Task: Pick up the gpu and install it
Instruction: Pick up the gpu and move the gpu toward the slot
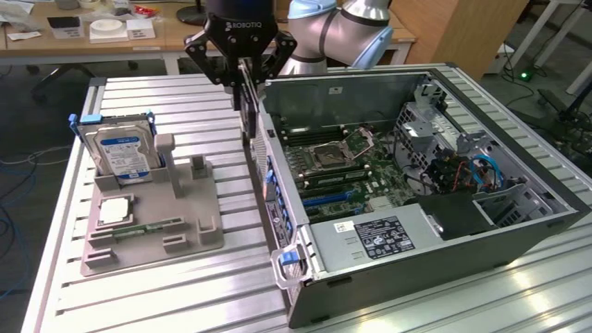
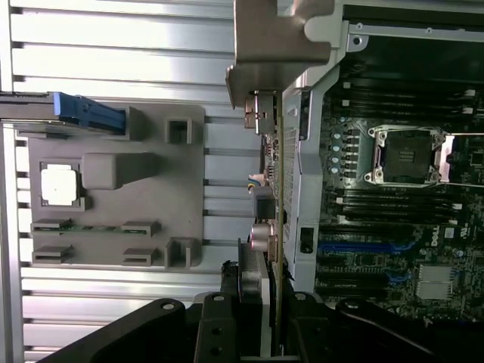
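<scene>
Above the bench [image 1: 138,298], just beside the case [image 1: 416,277] wall, our claw [image 1: 242,82] grips the gpu [image 1: 246,116] upright, hanging clear of the tray [image 1: 138,243]. We judge the carry underway; seating it calls for clearing that wall and squaring with a board slot.

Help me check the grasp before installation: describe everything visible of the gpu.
The gpu is a thin, flat, dark card seen nearly edge-on, hanging upright from the gripper, which is shut on its upper edge. The wrist view shows its grey metal bracket and several connectors along one side. It hangs in the air close beside the wall of the open computer case, not yet inside.
</scene>
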You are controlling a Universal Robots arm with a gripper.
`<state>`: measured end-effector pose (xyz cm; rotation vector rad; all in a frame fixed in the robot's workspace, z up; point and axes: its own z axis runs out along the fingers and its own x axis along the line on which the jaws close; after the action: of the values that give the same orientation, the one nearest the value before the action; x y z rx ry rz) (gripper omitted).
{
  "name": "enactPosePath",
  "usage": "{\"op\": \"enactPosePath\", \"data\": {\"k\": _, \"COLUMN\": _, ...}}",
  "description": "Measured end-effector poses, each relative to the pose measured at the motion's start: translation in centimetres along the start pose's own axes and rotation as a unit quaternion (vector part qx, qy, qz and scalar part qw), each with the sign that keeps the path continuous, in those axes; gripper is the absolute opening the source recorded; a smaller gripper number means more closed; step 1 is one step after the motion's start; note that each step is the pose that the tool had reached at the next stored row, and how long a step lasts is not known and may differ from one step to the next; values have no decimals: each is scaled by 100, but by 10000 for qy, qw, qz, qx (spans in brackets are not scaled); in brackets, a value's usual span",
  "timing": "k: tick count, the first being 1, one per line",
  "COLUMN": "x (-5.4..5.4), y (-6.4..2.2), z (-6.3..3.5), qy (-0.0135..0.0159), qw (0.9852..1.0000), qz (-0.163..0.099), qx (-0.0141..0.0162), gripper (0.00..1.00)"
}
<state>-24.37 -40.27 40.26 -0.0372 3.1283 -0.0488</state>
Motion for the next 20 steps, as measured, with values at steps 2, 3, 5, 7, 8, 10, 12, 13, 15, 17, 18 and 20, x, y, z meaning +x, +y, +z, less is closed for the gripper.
{"op": "enactPosePath", "data": {"k": 2, "x": -18, "y": -1, "z": 0, "qy": 0, "qw": 10000, "qz": 0, "qx": 0, "gripper": 28}}
{"op": "enactPosePath", "data": {"k": 3, "x": -27, "y": -1, "z": 0, "qy": 0, "qw": 10000, "qz": 0, "qx": 0, "gripper": 28}}
{"op": "enactPosePath", "data": {"k": 5, "x": -42, "y": -1, "z": 0, "qy": 0, "qw": 10000, "qz": 0, "qx": 0, "gripper": 28}}
{"op": "enactPosePath", "data": {"k": 7, "x": -55, "y": -1, "z": 1, "qy": 0, "qw": 10000, "qz": 0, "qx": 0, "gripper": 28}}
{"op": "enactPosePath", "data": {"k": 8, "x": -62, "y": -2, "z": 1, "qy": 0, "qw": 10000, "qz": 0, "qx": 0, "gripper": 28}}
{"op": "enactPosePath", "data": {"k": 10, "x": -74, "y": -2, "z": 1, "qy": 0, "qw": 10000, "qz": 0, "qx": 0, "gripper": 28}}
{"op": "enactPosePath", "data": {"k": 12, "x": -86, "y": -2, "z": 1, "qy": 0, "qw": 10000, "qz": 0, "qx": 0, "gripper": 28}}
{"op": "enactPosePath", "data": {"k": 13, "x": -94, "y": -2, "z": 1, "qy": 0, "qw": 10000, "qz": 0, "qx": 0, "gripper": 28}}
{"op": "enactPosePath", "data": {"k": 15, "x": -105, "y": -2, "z": 1, "qy": 0, "qw": 10000, "qz": 0, "qx": 0, "gripper": 28}}
{"op": "enactPosePath", "data": {"k": 17, "x": -122, "y": -3, "z": 1, "qy": 0, "qw": 10000, "qz": 0, "qx": 7, "gripper": 28}}
{"op": "enactPosePath", "data": {"k": 18, "x": -130, "y": -3, "z": 2, "qy": 1, "qw": 10000, "qz": 0, "qx": 25, "gripper": 28}}
{"op": "enactPosePath", "data": {"k": 20, "x": -141, "y": -3, "z": 2, "qy": 1, "qw": 10000, "qz": 1, "qx": 47, "gripper": 28}}
